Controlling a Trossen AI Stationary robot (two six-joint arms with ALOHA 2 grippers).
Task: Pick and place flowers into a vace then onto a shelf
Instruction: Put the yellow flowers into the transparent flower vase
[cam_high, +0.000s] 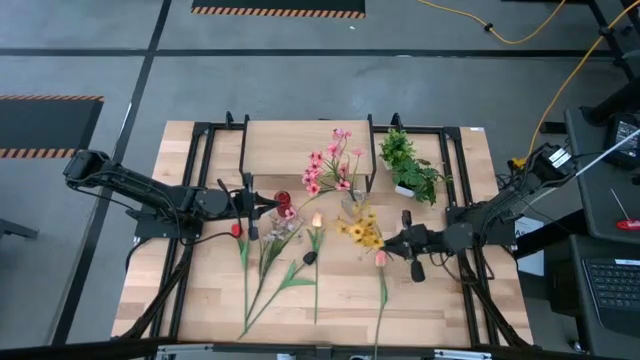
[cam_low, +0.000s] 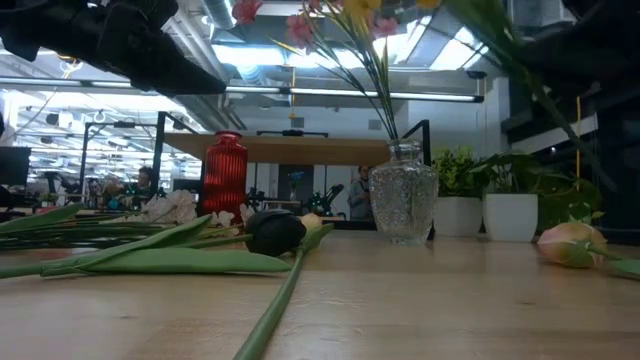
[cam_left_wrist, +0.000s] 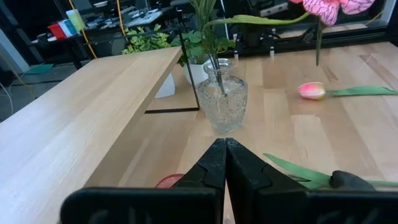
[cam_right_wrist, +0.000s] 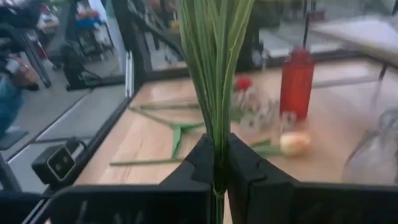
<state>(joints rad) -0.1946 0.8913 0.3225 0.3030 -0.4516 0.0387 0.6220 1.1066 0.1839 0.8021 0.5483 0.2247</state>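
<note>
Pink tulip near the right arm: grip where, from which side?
Take the pink tulip by its stem, midway below the bloom, coming straight down with fingers across it: it lies flat on the table, bare wood either side. The left gripper is shut and empty; the right gripper holds the yellow flowers.

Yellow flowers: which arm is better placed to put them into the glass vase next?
Right. The right gripper is already shut on the stems of the yellow flowers, close to the glass vase. The left gripper is shut and empty, beside the red vase.
</note>
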